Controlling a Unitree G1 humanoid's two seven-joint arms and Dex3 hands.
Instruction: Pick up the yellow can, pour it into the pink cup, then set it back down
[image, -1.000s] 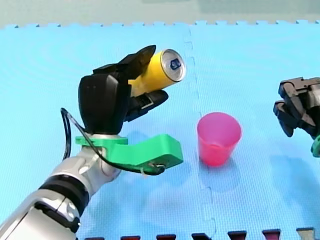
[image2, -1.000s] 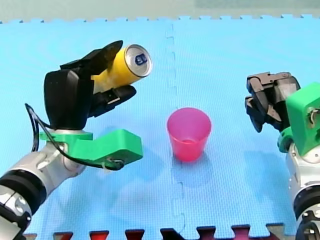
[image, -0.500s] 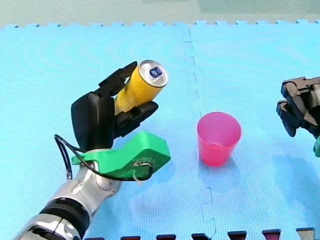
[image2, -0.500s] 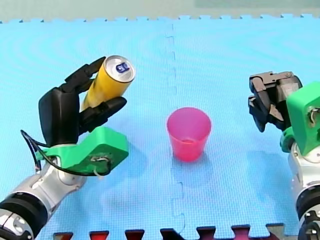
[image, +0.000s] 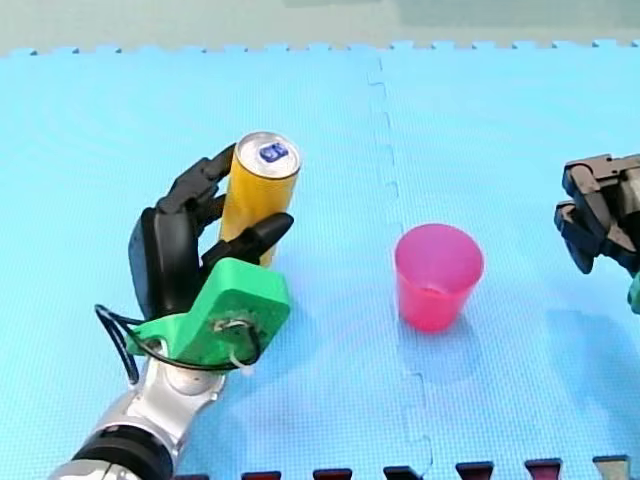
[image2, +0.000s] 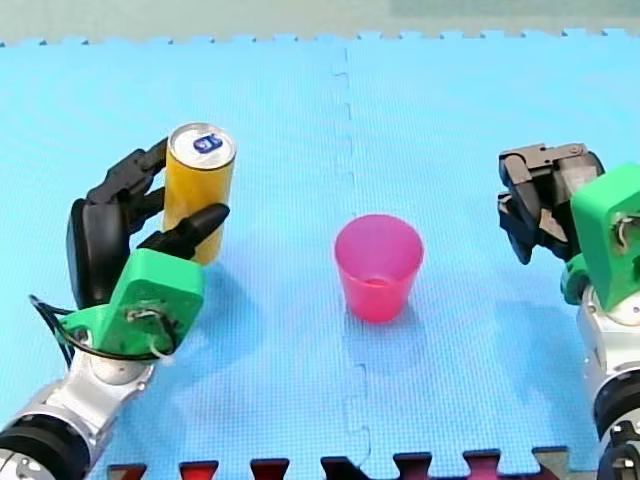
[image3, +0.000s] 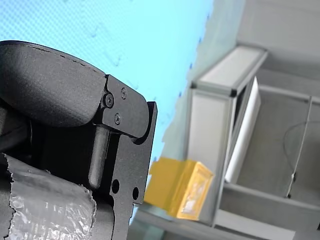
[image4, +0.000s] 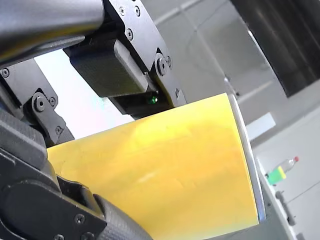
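The yellow can (image: 258, 195) is gripped upright by the left hand (image: 185, 250), whose fingers are wrapped around its sides, at the left of the blue mat (image: 480, 120). The pink cup (image: 437, 275) is set near the middle, well apart from the can. The right hand (image: 600, 215) is seen open and empty at the right edge.

The yellow can (image: 260, 195) stands upright in the grasp of the left hand (image: 165, 260), its silver lid with a blue mark facing up. Black fingers (image: 195, 185) wrap its far side, and the thumb (image: 255, 232) presses the near side low on the wall. The can's base is hidden behind the hand. The pink cup (image: 437, 275) stands upright with its mouth open. It is well apart from those fingers, between them and the right hand (image: 598, 215), and touched by neither.
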